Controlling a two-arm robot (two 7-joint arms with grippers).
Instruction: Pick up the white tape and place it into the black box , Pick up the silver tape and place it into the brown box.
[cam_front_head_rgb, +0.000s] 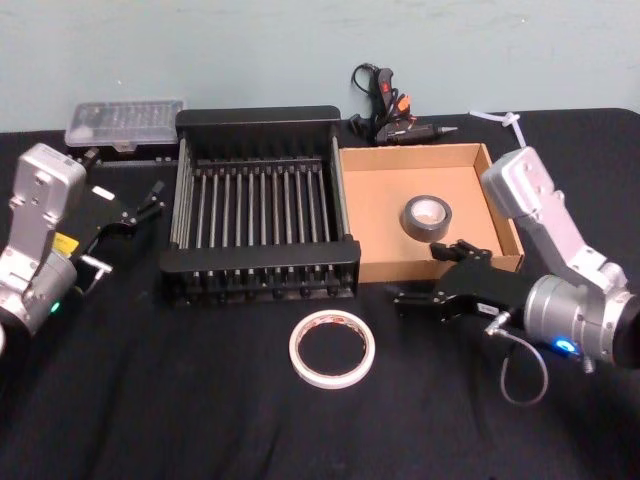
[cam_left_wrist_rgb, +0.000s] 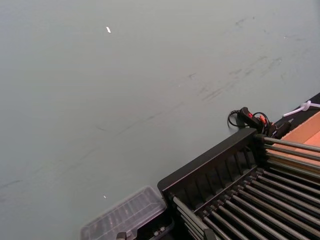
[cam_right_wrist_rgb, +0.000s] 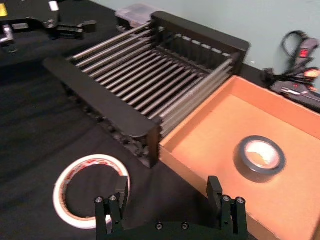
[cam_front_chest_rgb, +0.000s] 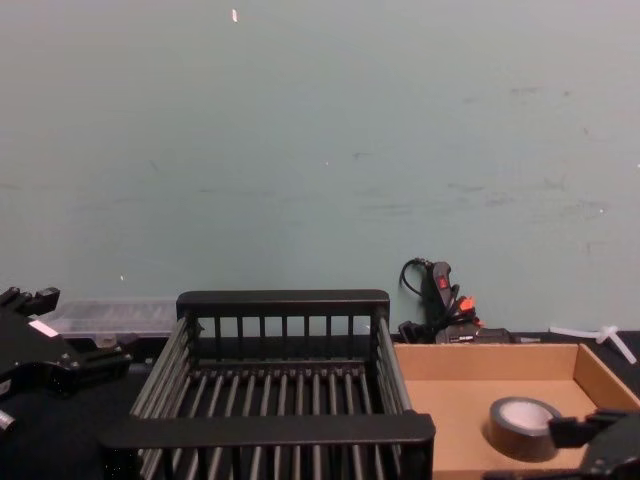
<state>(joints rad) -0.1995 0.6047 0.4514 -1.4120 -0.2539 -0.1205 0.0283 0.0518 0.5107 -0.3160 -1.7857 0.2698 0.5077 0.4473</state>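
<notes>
Your right gripper (cam_front_head_rgb: 436, 279) hangs wide open and empty just beside the brown box (cam_front_head_rgb: 380, 245), where the silver tape (cam_front_head_rgb: 428, 216) lies flat. The white tape (cam_front_head_rgb: 332, 348) lies on the table (cam_front_head_rgb: 200, 400) before the black box (cam_front_head_rgb: 259, 118). Your left gripper (cam_front_head_rgb: 130, 215) waits open, well left of the crate.

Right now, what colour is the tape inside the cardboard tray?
Dark grey with a pale whitish core: the silver tape, clearest in the right wrist view.
</notes>
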